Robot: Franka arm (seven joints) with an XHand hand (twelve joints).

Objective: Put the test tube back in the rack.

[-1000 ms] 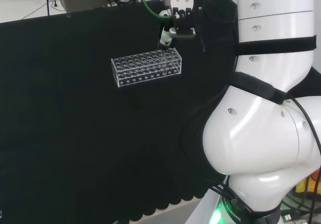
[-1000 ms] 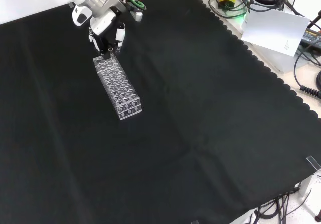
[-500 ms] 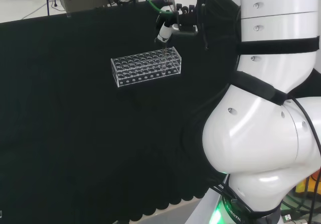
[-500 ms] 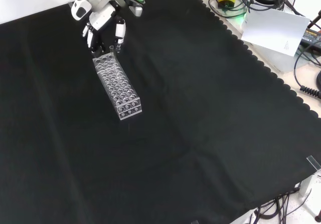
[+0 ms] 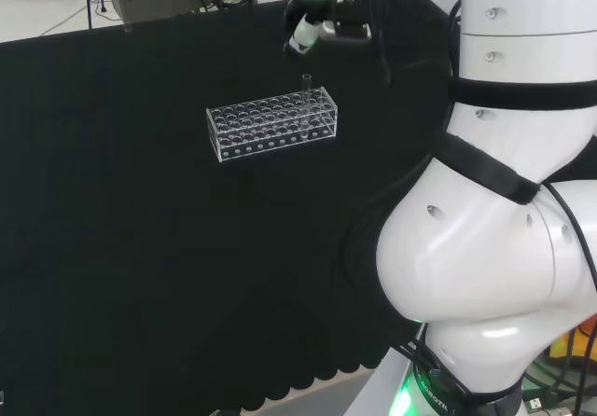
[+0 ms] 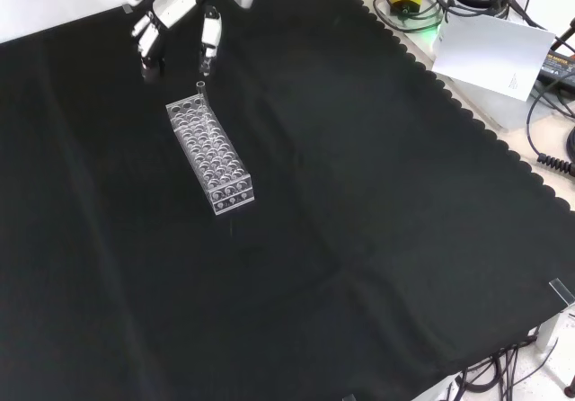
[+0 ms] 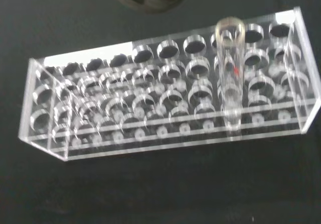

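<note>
Black cloth (image 6: pixel 377 239) covered most of the bench, and the only ware plainly on it was the clear rack (image 6: pixel 209 155). Test tube (image 7: pixel 229 73) stood upright in a hole near one end of the rack, in a row along one long edge, its mouth proud of the top plate. In the front view that put the tube (image 6: pixel 200 90) at the rack's far end; in the head view the tube (image 5: pixel 306 82) was at the rack's right end.

Hand (image 6: pixel 175 19) hung above and beyond that end of the rack, clear of the tube, fingers (image 6: pixel 209 37) spread and fairly straight, holding nothing. Placement looked done to me.

Risks from there, as I judged them:
- Hand was not far above the tube's mouth. Any sideways swing before gaining height could clip the rim and tip the tube or drag the rack.
- Rack was light-looking acrylic on loose cloth, so a small knock would probably shift it.
- Couldn't tell from the wrist view whether the tube's bottom sat fully in the lower plate. If it was hung up partway, it might lean.
- A downward drift would press the fingers onto the glass.
</note>
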